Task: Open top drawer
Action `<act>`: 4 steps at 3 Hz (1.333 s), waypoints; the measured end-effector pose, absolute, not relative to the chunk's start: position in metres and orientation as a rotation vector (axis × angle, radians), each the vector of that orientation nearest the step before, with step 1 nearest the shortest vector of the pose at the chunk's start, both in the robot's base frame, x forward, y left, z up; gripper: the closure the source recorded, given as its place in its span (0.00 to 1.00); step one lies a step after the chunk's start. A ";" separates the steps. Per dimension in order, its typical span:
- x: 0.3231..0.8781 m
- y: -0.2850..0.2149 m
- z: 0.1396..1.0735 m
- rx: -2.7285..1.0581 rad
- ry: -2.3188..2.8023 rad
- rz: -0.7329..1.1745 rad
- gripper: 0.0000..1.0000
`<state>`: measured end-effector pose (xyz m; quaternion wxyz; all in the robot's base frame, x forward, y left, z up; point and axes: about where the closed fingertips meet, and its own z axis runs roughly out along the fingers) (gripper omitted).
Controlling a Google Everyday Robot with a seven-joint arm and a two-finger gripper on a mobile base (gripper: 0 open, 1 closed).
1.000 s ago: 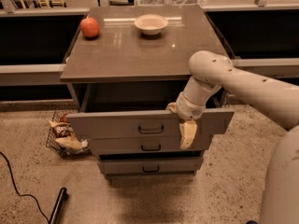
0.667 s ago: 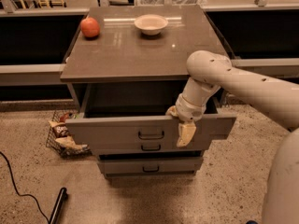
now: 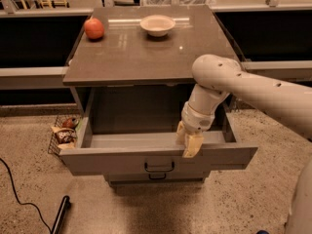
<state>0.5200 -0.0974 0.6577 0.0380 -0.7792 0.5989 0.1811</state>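
The top drawer of the grey cabinet stands pulled well out, its wide front panel toward me with a small dark loop handle at its centre. Its inside shows as an empty grey box. My gripper hangs from the white arm over the drawer's front edge, right of the handle, with the tan fingers pointing down at the top rim of the front panel. A lower drawer's handle peeks out beneath.
On the cabinet top sit a red apple at back left and a white bowl at back centre. A wire basket with snacks stands on the floor left. A black cable and dark rod lie at front left.
The top drawer has slid further out toward me, and my gripper moved with its front edge, staying at the panel's top rim.
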 end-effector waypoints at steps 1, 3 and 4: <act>0.519 -0.097 0.657 -2.390 1.837 0.555 1.00; 0.519 -0.097 0.657 -2.390 1.837 0.556 0.61; 0.519 -0.097 0.657 -2.390 1.837 0.556 0.38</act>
